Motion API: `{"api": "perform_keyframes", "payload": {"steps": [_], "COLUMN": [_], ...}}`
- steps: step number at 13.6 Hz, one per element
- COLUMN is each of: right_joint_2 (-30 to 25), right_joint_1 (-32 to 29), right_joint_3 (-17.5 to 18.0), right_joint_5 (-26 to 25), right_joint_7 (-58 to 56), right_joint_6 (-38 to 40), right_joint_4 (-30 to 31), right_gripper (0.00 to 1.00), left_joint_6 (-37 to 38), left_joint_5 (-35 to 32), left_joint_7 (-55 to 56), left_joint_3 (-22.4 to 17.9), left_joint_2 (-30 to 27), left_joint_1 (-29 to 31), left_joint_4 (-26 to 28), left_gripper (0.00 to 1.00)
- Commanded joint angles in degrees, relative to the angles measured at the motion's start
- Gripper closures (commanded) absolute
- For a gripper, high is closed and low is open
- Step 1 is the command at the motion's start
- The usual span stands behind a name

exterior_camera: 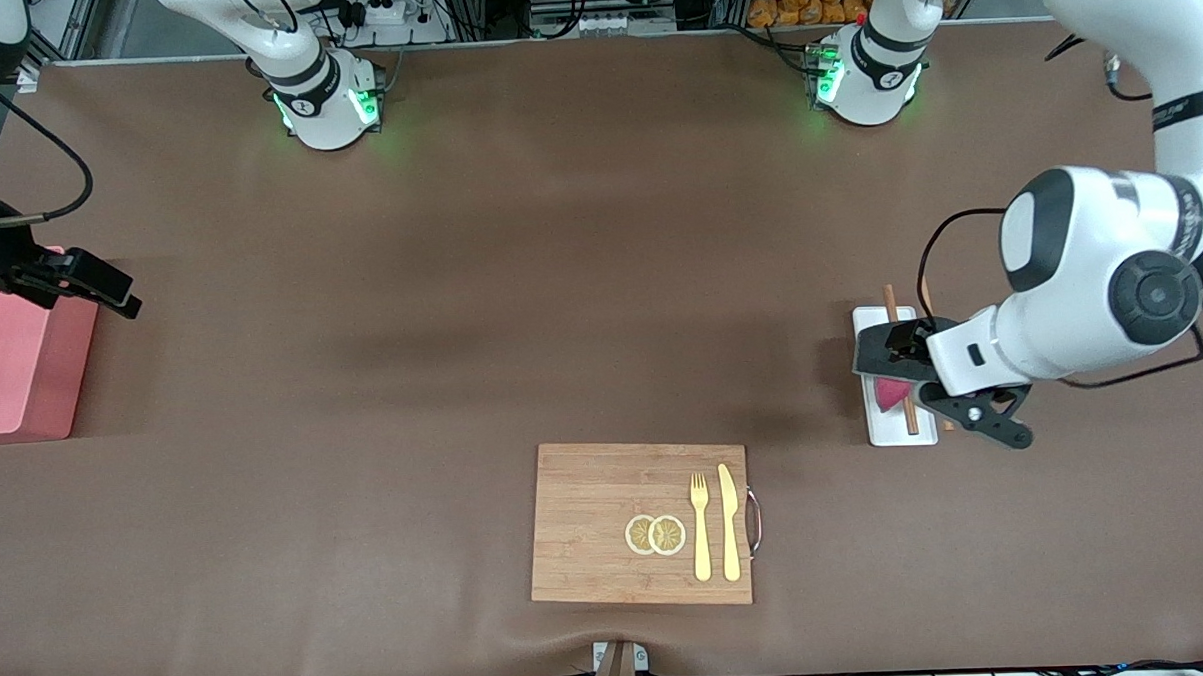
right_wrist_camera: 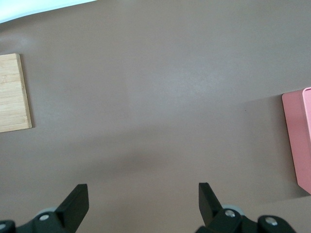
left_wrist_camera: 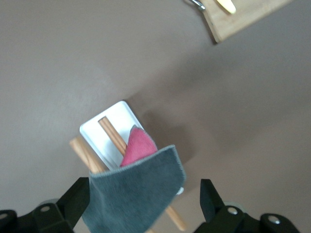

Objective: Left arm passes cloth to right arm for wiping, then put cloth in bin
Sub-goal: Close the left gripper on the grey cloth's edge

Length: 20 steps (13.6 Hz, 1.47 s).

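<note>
The cloth (exterior_camera: pixel 892 392) is seen in the front view lying on a small white tray (exterior_camera: pixel 876 320), which is taken as the landmark; a red-magenta patch and some of its grey side show under the left gripper (exterior_camera: pixel 948 386), which hangs over the tray with the left arm (exterior_camera: pixel 1100 291) reaching in from that end of the table. 2 wooden sticks (exterior_camera: pixel 890 303) are laid across the tray. A wooden board (exterior_camera: pixel 597 508) is placed nearer to the front camera than the tray, toward the right arm's end, and carries 2 lemon slices (exterior_camera: pixel 655 534), a yellow fork (exterior_camera: pixel 700 525) and a yellow knife (exterior_camera: pixel 729 519). The bin (exterior_camera: pixel 17 368) is set well apart from the tray at the right arm's end of the table, and the right gripper (exterior_camera: pixel 110 292) is held over the table just beside the bin's edge. In the left wrist view the cloth (left_wrist_camera: pixel 133 194) is shown draped on the tray (left_wrist_camera: pixel 114 119), grey side up with a red-magenta fold (left_wrist_camera: pixel 138 145) exposed, between the widely spread fingers (left_wrist_camera: pixel 210 196) of the left gripper (left_wrist_camera: pixel 143 199), which do not touch it. In the right wrist view the right gripper (right_wrist_camera: pixel 143 201) is seen spread wide and holding nothing over bare table, with a wall of the bin (right_wrist_camera: pixel 297 141) at one edge and a corner of the board (right_wrist_camera: pixel 14 92) at the other.
</note>
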State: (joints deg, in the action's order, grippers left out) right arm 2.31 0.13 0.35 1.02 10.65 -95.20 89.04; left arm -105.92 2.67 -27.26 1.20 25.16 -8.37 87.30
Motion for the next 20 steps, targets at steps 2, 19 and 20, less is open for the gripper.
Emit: {"api": "perform_keyframes", "payload": {"steps": [2,19,20], "right_joint_2": [0.7,1.1,1.1], "right_joint_1": [-0.8,-0.8,-0.8], "right_joint_3": [0.7,0.7,0.7], "right_joint_5": [-0.8,-0.8,-0.8], "right_joint_7": [0.6,0.9,0.9], "right_joint_6": [1.0,1.0,1.0], "right_joint_4": [-1.5,-1.3,-1.3], "right_gripper": [0.00,0.00,0.00], "left_joint_6": [-3.2,4.9,4.9], "left_joint_5": [-3.5,-3.8,-3.8], "left_joint_7": [-8.2,-11.6,-10.8], "left_joint_3": [-0.2,-0.6,-0.6], "left_joint_2": [5.1,9.7,9.9], "left_joint_1": [-1.6,0.7,0.7], "left_joint_4": [-2.9,-0.4,-0.2], "left_gripper": [0.00,0.13,0.37]}}
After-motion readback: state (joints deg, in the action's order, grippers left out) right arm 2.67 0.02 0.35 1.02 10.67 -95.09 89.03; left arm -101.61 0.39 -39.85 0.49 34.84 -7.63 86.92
